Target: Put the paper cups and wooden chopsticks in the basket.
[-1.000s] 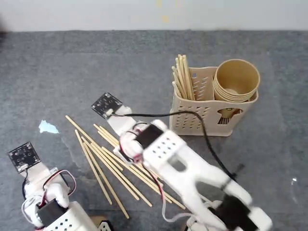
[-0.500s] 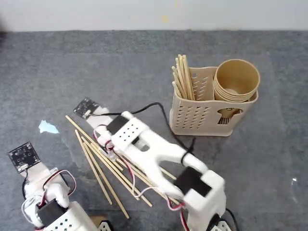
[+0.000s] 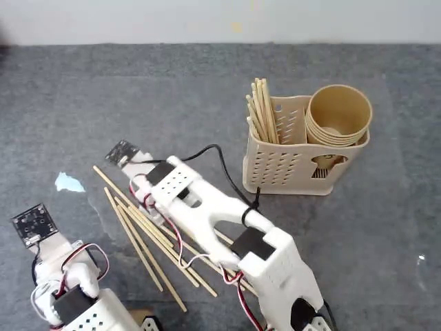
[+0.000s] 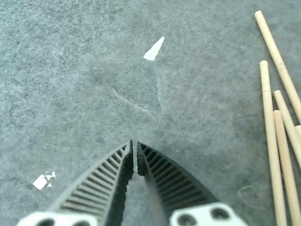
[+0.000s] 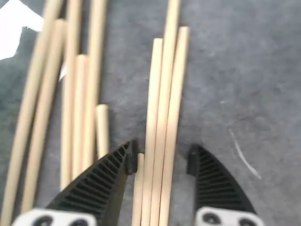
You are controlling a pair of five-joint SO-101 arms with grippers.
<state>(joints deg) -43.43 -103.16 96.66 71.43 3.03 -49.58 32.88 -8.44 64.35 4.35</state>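
R gripper (image 5: 162,155) gapes astride three sticks (image 5: 162,94) at 8 o'clock of basket (image 3: 275,176) (L gripper (image 4: 135,157) clenched, empty): closing may pinch unevenly, so one could slip out.

The right arm stretches low, the right tool (image 5: 162,151) spread wide, left of the basket (image 3: 275,172); the left tool (image 4: 134,147) pinched closed, farther from it.

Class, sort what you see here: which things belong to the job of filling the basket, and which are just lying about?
Job: basket; paper cups stacked in it; chopsticks standing in it; loose chopsticks on the mat; open right hand over them.
Lying about: paper scrap; grey mat.
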